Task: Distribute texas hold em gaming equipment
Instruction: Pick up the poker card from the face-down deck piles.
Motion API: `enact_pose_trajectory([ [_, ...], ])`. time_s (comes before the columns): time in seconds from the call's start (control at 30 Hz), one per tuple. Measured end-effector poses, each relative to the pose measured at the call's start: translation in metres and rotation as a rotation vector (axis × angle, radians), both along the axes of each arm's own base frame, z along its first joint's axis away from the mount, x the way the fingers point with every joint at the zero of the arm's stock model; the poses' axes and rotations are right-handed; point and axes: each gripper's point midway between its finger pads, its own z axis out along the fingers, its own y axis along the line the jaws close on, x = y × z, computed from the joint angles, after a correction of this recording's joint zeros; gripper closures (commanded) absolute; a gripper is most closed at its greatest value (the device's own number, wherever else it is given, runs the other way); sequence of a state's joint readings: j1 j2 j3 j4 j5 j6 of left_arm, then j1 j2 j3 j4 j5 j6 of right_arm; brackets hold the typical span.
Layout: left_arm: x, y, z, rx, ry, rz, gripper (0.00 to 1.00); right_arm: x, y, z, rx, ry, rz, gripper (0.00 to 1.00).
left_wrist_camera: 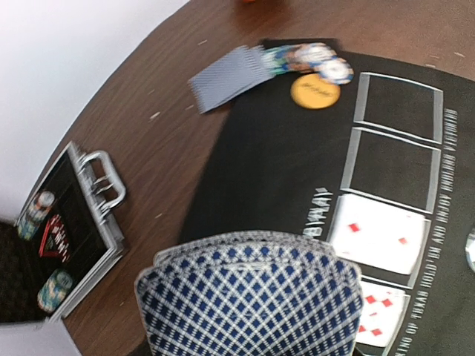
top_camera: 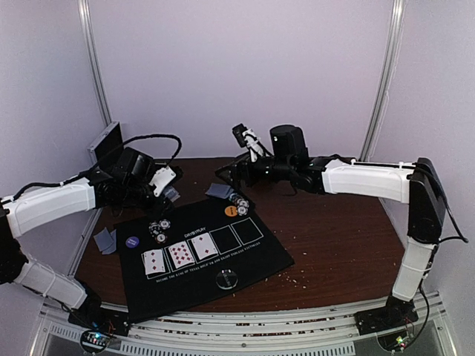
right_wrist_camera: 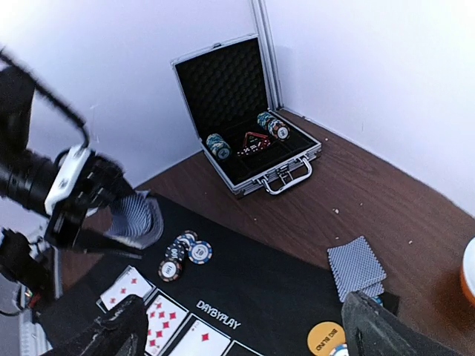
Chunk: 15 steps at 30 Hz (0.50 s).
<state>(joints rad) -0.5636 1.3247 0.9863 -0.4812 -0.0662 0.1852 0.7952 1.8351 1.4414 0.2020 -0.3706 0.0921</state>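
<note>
The black five-box mat (top_camera: 200,252) carries three red-pip cards face up (top_camera: 180,254) in its left boxes. My left gripper (top_camera: 159,182) hangs over the mat's far left corner, holding a deck of blue-backed cards (left_wrist_camera: 249,297) that hides its fingers. A small fan of cards (right_wrist_camera: 356,267), striped chips (left_wrist_camera: 319,61) and an orange disc (right_wrist_camera: 326,341) lie at the mat's far edge. My right gripper (right_wrist_camera: 245,334) hovers above them, open and holding nothing. More chips (right_wrist_camera: 185,252), a purple disc (top_camera: 132,241) and a clear disc (top_camera: 226,279) sit on the mat.
An open aluminium case (right_wrist_camera: 245,126) with chip stacks stands at the back left corner by the wall. A few cards (top_camera: 105,239) lie on the wood left of the mat. The white bowl with an orange base (right_wrist_camera: 467,271) shows at the right edge of the right wrist view.
</note>
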Motion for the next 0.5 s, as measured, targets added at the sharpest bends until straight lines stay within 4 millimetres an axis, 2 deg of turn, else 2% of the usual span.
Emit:
enact_pose_trajectory([
  [0.07,-0.012,-0.015,0.000,-0.004,0.000,-0.075,0.52,0.007,-0.006,-0.003,0.067,0.099,-0.012,0.13],
  [0.23,-0.058,-0.061,-0.001,-0.003,-0.004,-0.306,0.52,-0.002,0.016,-0.028,0.142,0.331,0.062,0.18],
  [0.3,-0.065,-0.067,-0.002,0.000,-0.004,-0.346,0.52,-0.005,0.026,-0.041,0.155,0.421,0.086,0.19],
  [0.4,-0.065,-0.067,-0.002,0.005,-0.008,-0.359,0.52,-0.014,0.036,-0.061,0.160,0.527,0.113,0.20],
  [0.5,-0.065,-0.067,-0.002,0.010,-0.011,-0.364,0.52,-0.022,0.049,-0.069,0.166,0.592,0.157,0.20],
])
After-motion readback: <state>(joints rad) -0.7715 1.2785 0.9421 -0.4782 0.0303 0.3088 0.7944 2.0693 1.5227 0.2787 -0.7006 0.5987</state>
